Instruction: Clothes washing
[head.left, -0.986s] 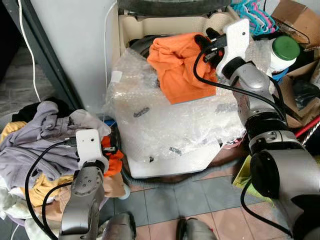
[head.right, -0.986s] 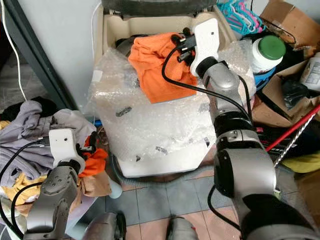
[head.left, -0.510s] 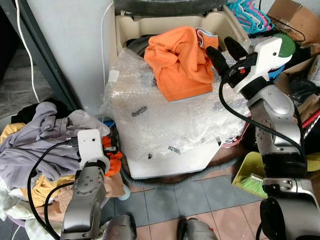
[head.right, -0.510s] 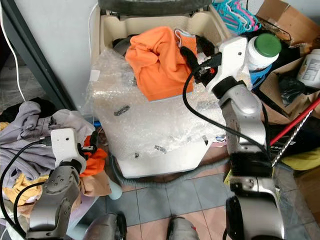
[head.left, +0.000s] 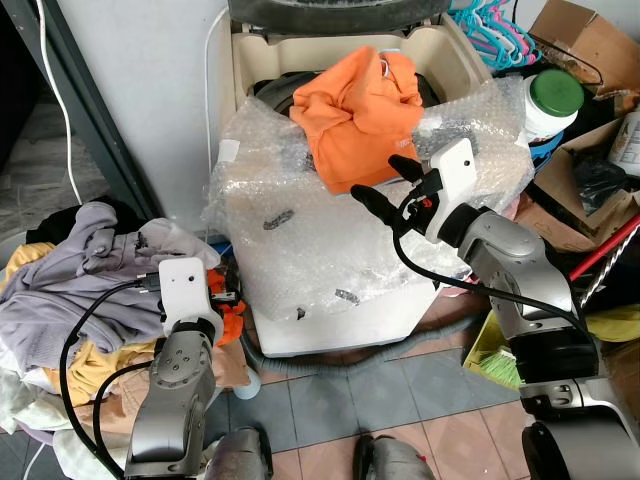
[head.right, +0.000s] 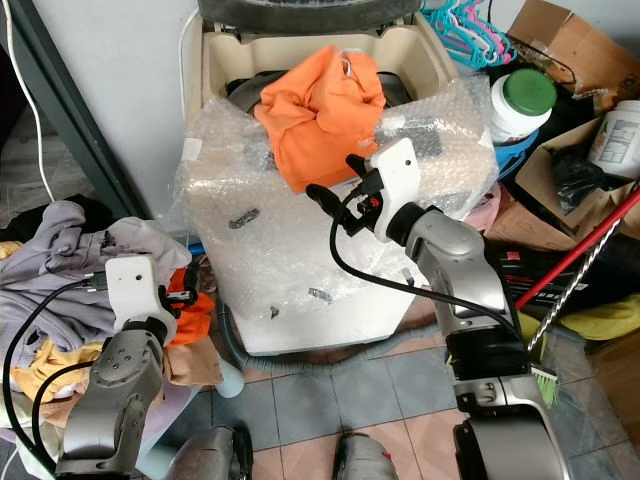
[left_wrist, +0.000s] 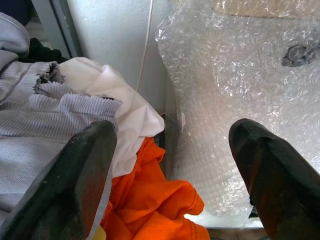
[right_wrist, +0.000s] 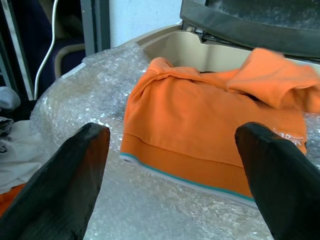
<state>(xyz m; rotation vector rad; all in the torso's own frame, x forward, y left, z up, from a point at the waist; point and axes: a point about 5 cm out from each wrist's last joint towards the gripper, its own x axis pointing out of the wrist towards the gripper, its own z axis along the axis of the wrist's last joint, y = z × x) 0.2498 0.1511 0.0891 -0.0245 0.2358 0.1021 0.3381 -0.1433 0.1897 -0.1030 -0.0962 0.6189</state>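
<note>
1. A big white washing machine (head.left: 330, 310) stands in the middle, in front of the robot. Its top is open, and its front and top are wrapped in bubble wrap (head.left: 300, 240).
2. A big pile of clothes (head.left: 70, 290) lies raised off the floor on the robot's left side, next to the machine. It has grey, white, yellow and orange things in it.
3. An orange shirt (head.left: 360, 110) lies bunched up on the edge of the machine's opening. Part of it hangs over the bubble wrap toward the front, and part lies back over the dark tub. It has a thin blue and white stripe along its bottom edge.
4. The right gripper (head.left: 378, 185) hangs in the air over the bubble wrap, just in front of the orange shirt. Its two black fingers are spread wide apart and hold nothing. In the right wrist view the shirt sits between the two fingertips (right_wrist: 60, 180), but they do not touch it.
5. The left gripper (left_wrist: 170, 170) is down low by the clothes pile, close to the machine's side. Its fingers are wide apart too and hold nothing. Under it lie an orange cloth (left_wrist: 150, 210) and a white cloth (left_wrist: 125, 120).
6. A white jar with a green lid (head.left: 552, 98) stands on the robot's right side of the machine, among cardboard boxes (head.left: 585, 35).
7. Some coloured hangers (head.left: 500, 30) lie behind the machine on that side.
</note>
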